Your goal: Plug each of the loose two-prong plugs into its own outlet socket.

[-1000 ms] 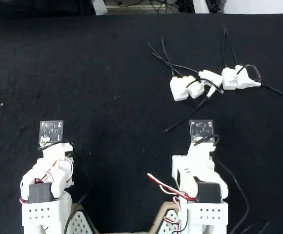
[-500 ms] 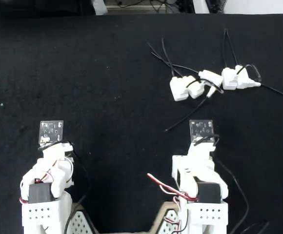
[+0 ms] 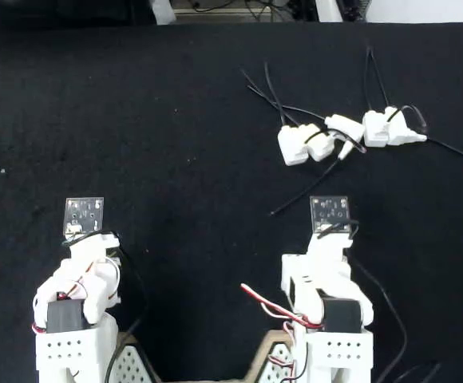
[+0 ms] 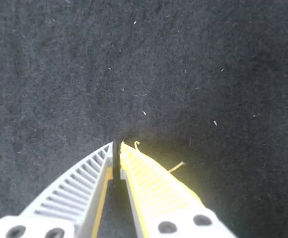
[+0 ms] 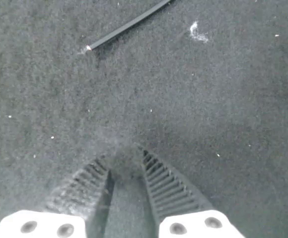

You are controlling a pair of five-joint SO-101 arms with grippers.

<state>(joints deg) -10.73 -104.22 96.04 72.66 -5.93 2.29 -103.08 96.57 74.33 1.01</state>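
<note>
Two robot arms sit folded at the near edge of a black cloth-covered counter [image 3: 136, 120], both well apart from the job at hand. The left end effector [image 4: 116, 146] is closed with nothing in it, its ribbed fingers meeting at the tips just above the bare cloth. The right end effector [image 5: 126, 151] is likewise drawn together at the tips and holds nothing. The white plugs and sockets [image 3: 307, 144] lie in a loose row on the far right part of the counter, beyond the right arm [image 3: 323, 279], their thin black leads trailing off toward the far edge and the right side. One loose black cable [image 5: 126, 25] ends on the cloth between that row and the right end effector.
</note>
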